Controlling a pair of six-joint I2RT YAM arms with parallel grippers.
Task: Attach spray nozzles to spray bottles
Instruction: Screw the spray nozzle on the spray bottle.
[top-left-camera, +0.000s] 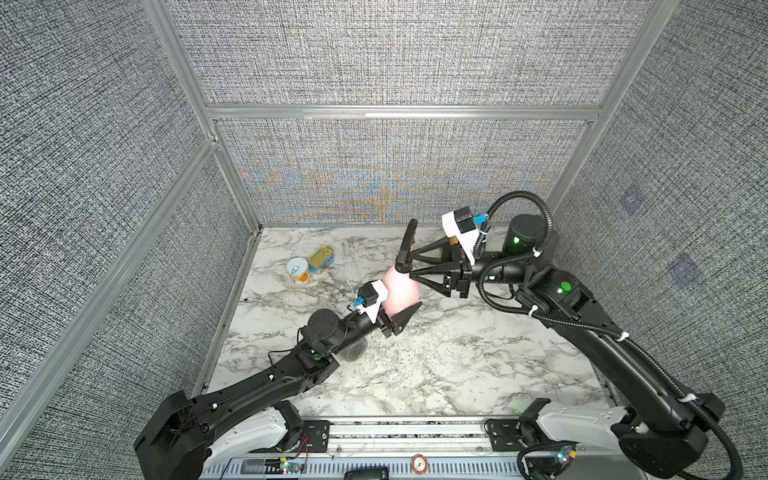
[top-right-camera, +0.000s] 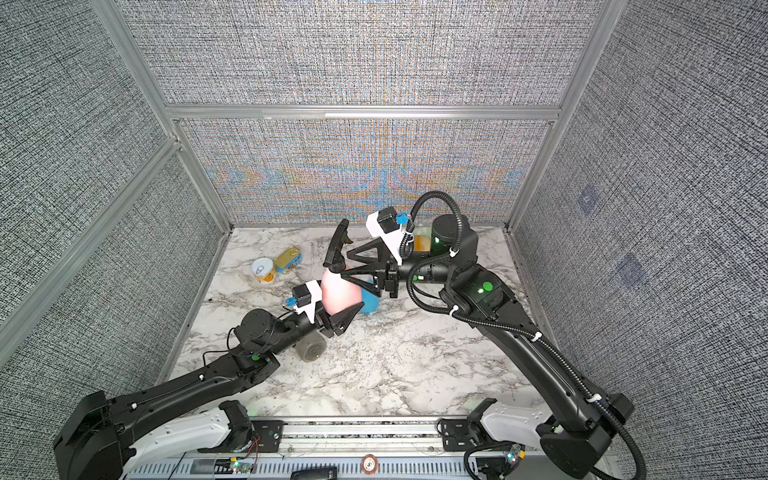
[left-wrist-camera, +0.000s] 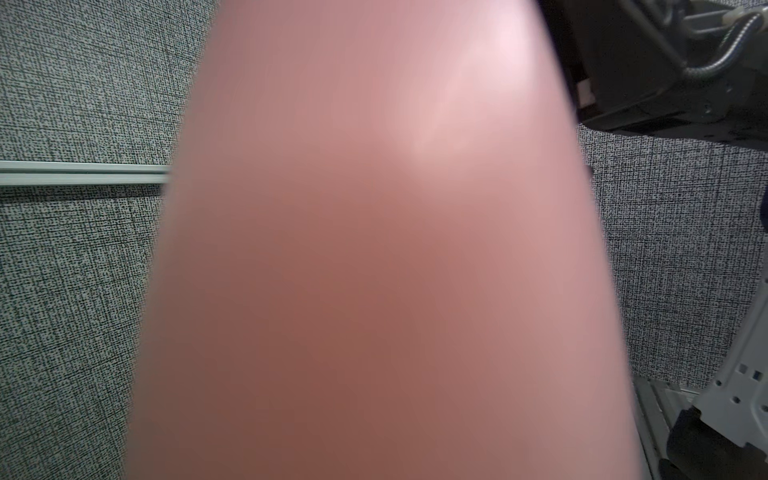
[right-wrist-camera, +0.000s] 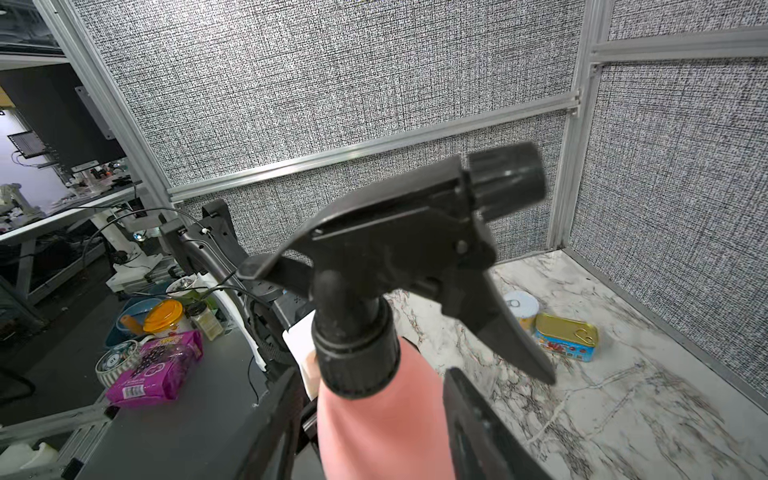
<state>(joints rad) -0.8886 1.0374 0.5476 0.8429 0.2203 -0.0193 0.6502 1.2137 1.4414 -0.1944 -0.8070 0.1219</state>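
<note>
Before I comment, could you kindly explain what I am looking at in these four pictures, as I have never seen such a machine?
This is a robot with two arms over a marble table, each ending in a two-fingered pincer. Two pictures look down on the whole scene; the other two come from a camera on each wrist. The left pincer holds a pink bottle, which fills the left wrist view. A black spray nozzle sits on its neck, and the right pincer has a finger either side of that neck; whether it grips, I cannot tell. On the table are a round tin, a rectangular tin, a blue bottle and a greyish bottle partly under the left arm.
</note>
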